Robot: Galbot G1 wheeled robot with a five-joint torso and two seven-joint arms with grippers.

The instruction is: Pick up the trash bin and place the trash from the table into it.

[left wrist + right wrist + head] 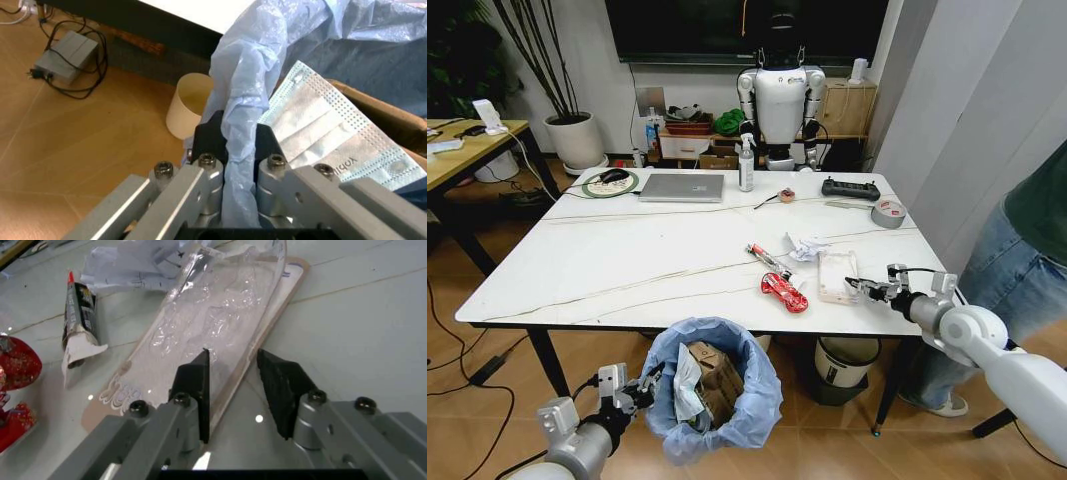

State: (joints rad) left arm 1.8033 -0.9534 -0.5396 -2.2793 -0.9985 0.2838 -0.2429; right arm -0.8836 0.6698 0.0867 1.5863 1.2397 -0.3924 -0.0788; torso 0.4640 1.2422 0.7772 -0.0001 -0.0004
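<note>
Left gripper point(230, 145) clamps the light-blue bag rim of the round trash bin point(712, 385) below the white table point(627, 270). Right gripper point(233, 382), open, straddles clear blister pack point(213, 325); thin edge may slip.

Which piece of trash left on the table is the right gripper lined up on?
The clear plastic blister pack: the open right gripper straddles its edge. The red wrapper, crumpled paper and tube lie farther off.

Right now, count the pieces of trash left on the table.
4: a red wrapper, a small tube behind it, crumpled paper to the right, and a clear blister pack at the right gripper. Small scraps may escape notice.
</note>
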